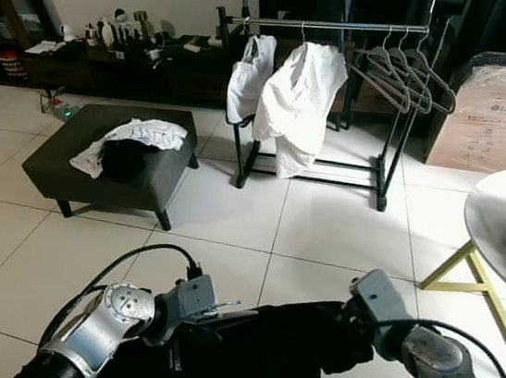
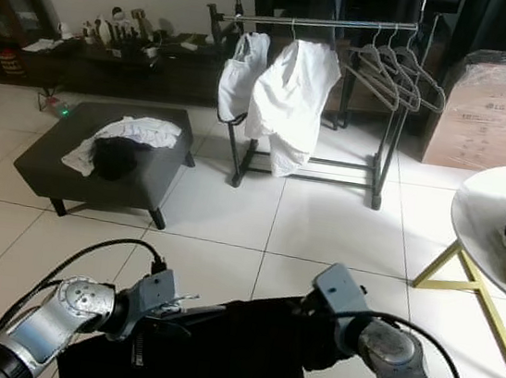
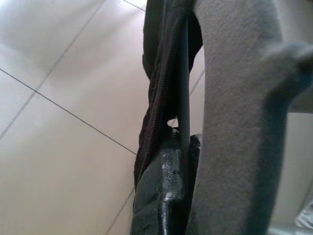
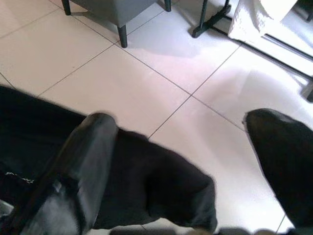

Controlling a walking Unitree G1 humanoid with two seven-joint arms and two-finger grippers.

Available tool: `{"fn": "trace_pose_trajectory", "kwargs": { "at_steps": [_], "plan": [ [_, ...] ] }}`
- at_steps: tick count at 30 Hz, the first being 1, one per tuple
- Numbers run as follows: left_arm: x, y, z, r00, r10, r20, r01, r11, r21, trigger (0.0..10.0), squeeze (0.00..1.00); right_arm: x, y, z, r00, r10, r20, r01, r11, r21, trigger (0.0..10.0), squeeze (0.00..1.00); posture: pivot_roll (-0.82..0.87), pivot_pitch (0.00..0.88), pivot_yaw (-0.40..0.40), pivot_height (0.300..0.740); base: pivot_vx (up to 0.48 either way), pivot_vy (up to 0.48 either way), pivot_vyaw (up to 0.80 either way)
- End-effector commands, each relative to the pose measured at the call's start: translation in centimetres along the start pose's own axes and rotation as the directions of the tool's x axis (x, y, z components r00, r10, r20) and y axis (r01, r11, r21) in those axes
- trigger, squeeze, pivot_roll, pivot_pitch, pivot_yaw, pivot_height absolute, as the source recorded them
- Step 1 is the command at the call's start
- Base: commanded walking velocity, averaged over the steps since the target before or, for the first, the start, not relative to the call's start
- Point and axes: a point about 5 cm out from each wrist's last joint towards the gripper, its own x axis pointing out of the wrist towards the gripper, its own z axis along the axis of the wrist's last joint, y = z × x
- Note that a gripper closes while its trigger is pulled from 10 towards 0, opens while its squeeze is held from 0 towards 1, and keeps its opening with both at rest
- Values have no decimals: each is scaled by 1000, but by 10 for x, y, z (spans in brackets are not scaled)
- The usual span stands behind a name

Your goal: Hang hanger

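A black garment (image 1: pixel 250 356) hangs low in front of me, stretched between my two arms. My left gripper (image 3: pixel 178 142) is shut on its bunched edge together with a thin dark rod, next to a grey hanger part (image 3: pixel 234 122). My right gripper (image 4: pixel 178 120) is open, its fingers (image 4: pixel 93 161) spread wide above the black cloth (image 4: pixel 156 186). Ahead across the tiled floor stands the clothes rack (image 1: pixel 349 25). It carries two white shirts (image 1: pixel 297 102) on the left and several empty grey hangers (image 1: pixel 403 74) on the right.
A dark ottoman (image 1: pixel 155 186) with white and black clothes (image 1: pixel 133 141) stands at the left. A round white table on yellow legs (image 1: pixel 501 222) is at the right. A cardboard box (image 1: pixel 495 118) sits behind the rack. A low cabinet (image 1: pixel 111 63) lines the far wall.
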Motion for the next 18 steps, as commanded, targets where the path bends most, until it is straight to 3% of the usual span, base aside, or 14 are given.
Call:
{"fn": "trace_pose_trajectory", "kwargs": {
  "at_steps": [1,5,6,8,9,11,15,18],
  "plan": [
    [-9,0,-3,1000,-27,-14,27,1000,-6,0,0,1,3,3,1000,14,6,-14,1000,25,10000,0,-133,108,132,740,0,0,0],
    [-14,0,-9,998,-28,-50,27,1000,-10,0,0,0,13,3,996,91,-11,-91,996,-5,10000,0,-130,110,132,740,0,0,0],
    [-16,1,-10,998,-16,-59,15,1000,-14,0,0,1,13,4,997,81,-8,-81,997,-4,10000,427,-128,111,132,740,0,0,0],
    [-18,4,-13,997,10,-76,-12,1000,-24,0,0,2,9,7,999,43,2,-43,999,11,10000,1000,-128,111,131,740,0,0,0],
    [-18,4,-13,997,10,-76,-12,1000,-24,0,0,2,9,7,999,43,2,-43,999,11,10000,1000,-128,111,131,740,0,0,0],
    [-18,10,-18,991,80,-109,-86,995,-48,0,0,2,-14,22,986,-146,76,133,980,151,10000,1000,-127,112,133,740,0,0,0],
    [-17,11,-18,987,109,-114,-117,991,-64,0,0,-1,-29,30,958,-262,116,232,946,226,10000,1000,-129,113,132,740,0,0,0],
    [-16,18,-16,975,193,-108,-203,975,-92,0,0,-5,-32,34,939,-312,145,264,924,278,10000,1000,-129,114,133,740,0,0,0]
  ]
}}
